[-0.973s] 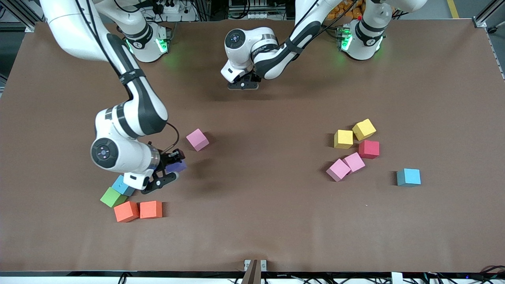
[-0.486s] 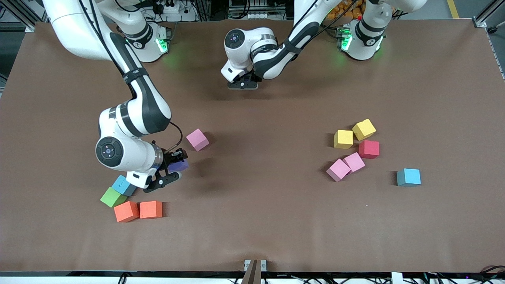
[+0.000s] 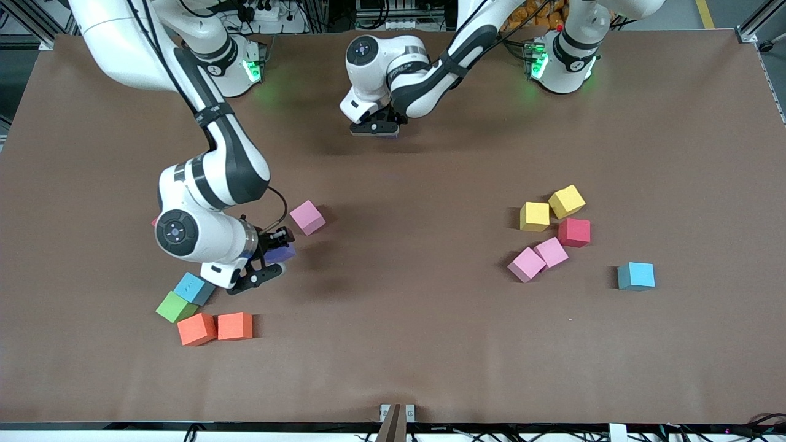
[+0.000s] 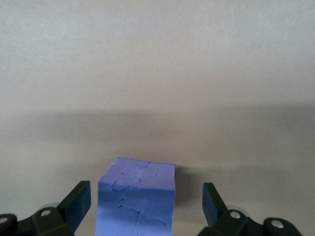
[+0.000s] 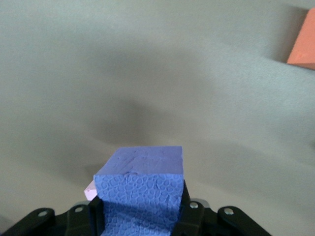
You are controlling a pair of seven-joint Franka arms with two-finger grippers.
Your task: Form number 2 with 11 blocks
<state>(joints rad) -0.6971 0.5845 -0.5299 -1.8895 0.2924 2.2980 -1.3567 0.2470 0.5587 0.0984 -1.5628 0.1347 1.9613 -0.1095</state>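
Two grippers, front view: left gripper [image 3: 374, 127] low at top middle, right gripper [image 3: 270, 258] mid-frame near the pink block [image 3: 307, 217] | left wrist view: jaws wide apart, first purple block [image 4: 136, 196] resting on the table, probably starting the digit | right wrist view: jaws squeeze second purple block [image 5: 140, 191], probably to place next.

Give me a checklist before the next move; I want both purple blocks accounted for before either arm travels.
1. Left tool open: ok, both fingers stand apart from the placed purple block.
2. Placed purple block resting on the table: ok, it appears to sit flat.
3. Right tool shut on the carried purple block: ok, it is clamped between the fingers.
4. Carried purple block off the table: ok, judging by its shadow.
5. Room around the right tool: not ok, the pink block lies close beside it.
6. Placed purple block square to the table's edges: cannot tell.
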